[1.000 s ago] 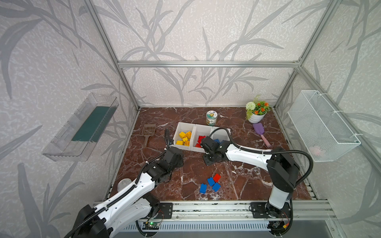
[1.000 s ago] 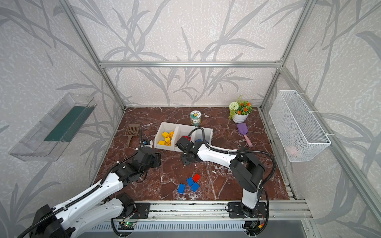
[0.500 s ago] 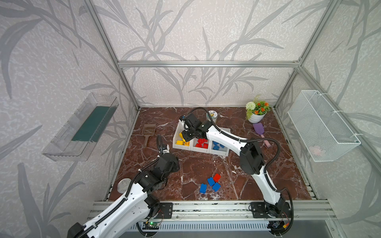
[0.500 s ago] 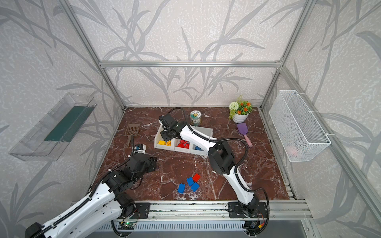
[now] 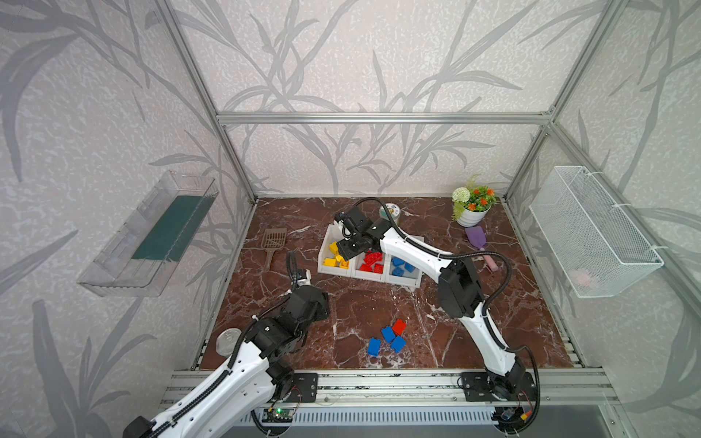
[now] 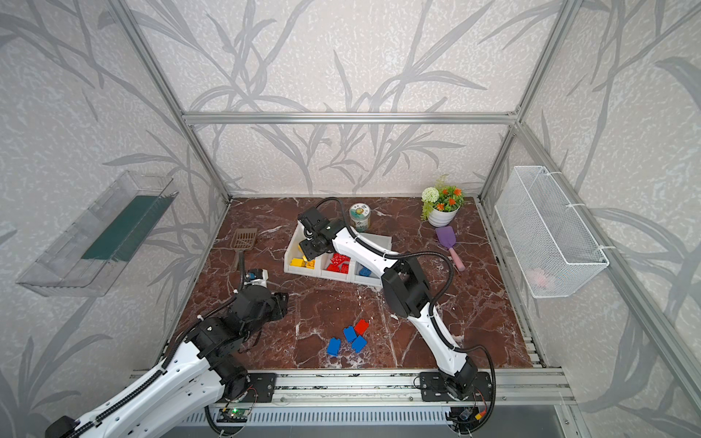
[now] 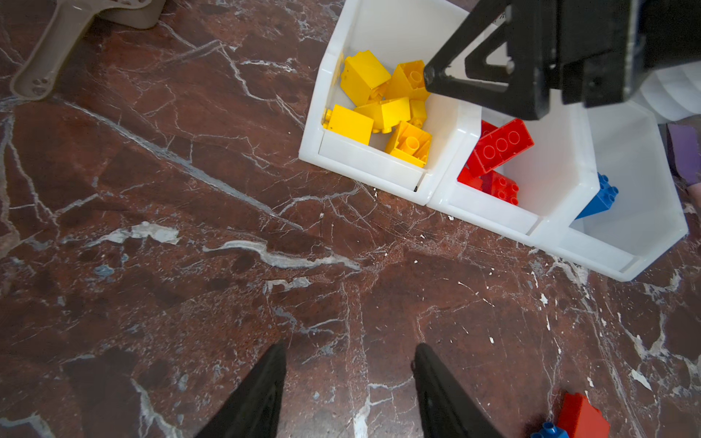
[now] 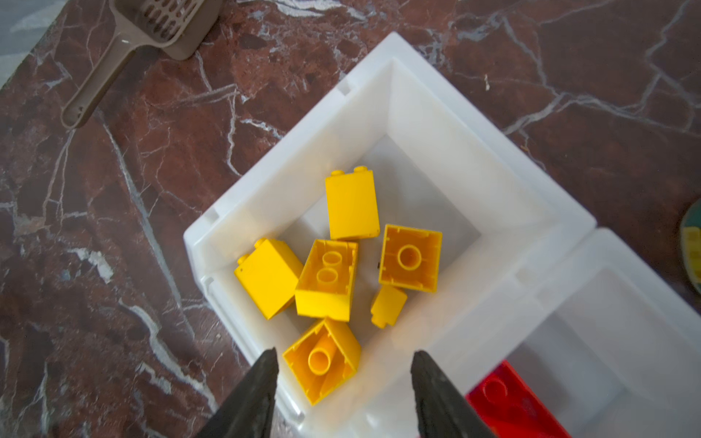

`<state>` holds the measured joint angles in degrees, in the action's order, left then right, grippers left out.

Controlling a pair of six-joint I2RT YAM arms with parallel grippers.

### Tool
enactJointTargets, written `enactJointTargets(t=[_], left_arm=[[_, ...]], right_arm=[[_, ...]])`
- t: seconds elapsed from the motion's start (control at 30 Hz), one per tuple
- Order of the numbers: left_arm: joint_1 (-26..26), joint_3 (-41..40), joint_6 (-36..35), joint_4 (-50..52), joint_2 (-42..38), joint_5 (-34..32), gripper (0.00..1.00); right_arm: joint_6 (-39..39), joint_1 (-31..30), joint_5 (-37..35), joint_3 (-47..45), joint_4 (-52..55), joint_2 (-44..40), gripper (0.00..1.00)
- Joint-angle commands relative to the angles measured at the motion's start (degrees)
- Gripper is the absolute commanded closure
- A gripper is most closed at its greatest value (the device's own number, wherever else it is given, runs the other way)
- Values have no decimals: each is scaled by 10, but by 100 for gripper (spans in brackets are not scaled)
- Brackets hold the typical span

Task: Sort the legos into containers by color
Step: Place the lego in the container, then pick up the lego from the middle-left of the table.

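Note:
Three joined white containers (image 5: pixel 370 273) stand mid-floor, holding yellow legos (image 8: pixel 326 278), red legos (image 7: pixel 500 146) and blue legos (image 5: pixel 402 265) from left to right. My right gripper (image 8: pixel 343 356) hangs open over the yellow bin (image 8: pixel 493 129). One yellow brick (image 8: pixel 322 360) lies below its jaws, apart from both fingers. On the marble in front lie one red brick (image 5: pixel 399 327) and three blue bricks (image 5: pixel 387 334). My left gripper (image 7: pixel 349 350) is open over bare floor, left of those loose bricks, with nothing between its fingers.
A brown slotted scoop (image 5: pixel 274 240) lies left of the bins. Behind and to the right are a tin can (image 5: pixel 390 212), a flower pot (image 5: pixel 472 204) and a purple scoop (image 5: pixel 476 237). A wire basket (image 5: pixel 591 231) and a clear tray (image 5: pixel 151 235) hang on the side walls.
My right arm swung from the front of the bins to above the yellow bin, and its jaws opened. My left arm drew back toward the front left.

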<state>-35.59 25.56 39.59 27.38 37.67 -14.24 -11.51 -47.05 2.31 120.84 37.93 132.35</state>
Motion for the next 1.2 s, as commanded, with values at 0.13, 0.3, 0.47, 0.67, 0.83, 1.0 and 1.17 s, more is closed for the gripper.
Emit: enactJointTargets(t=[0.13,0.3,0.47,0.67,0.83,1.0,1.17], left_arm=[[2,-5,-23,-31,13,35,43],[-2,7,-47,-52,58,81,43],[-26,18,-72,-69,107,127,41],[-115,34,-91,-89,175,150,37],[-153,48,-92,-126,243,196,37],[-186,79,-82,-123,300,218,37],[-241,97,-67,-126,354,223,37]], right_arm=[[-2,1,-25,-188,-87,-208,41],[-29,8,-67,-369,-132,-332,41],[-82,12,-111,-538,-123,-448,40],[-166,21,-172,-700,-107,-573,40],[-224,29,-209,-786,-105,-658,39],[-254,32,-225,-829,-96,-707,39],[-271,33,-232,-843,-86,-722,39]])
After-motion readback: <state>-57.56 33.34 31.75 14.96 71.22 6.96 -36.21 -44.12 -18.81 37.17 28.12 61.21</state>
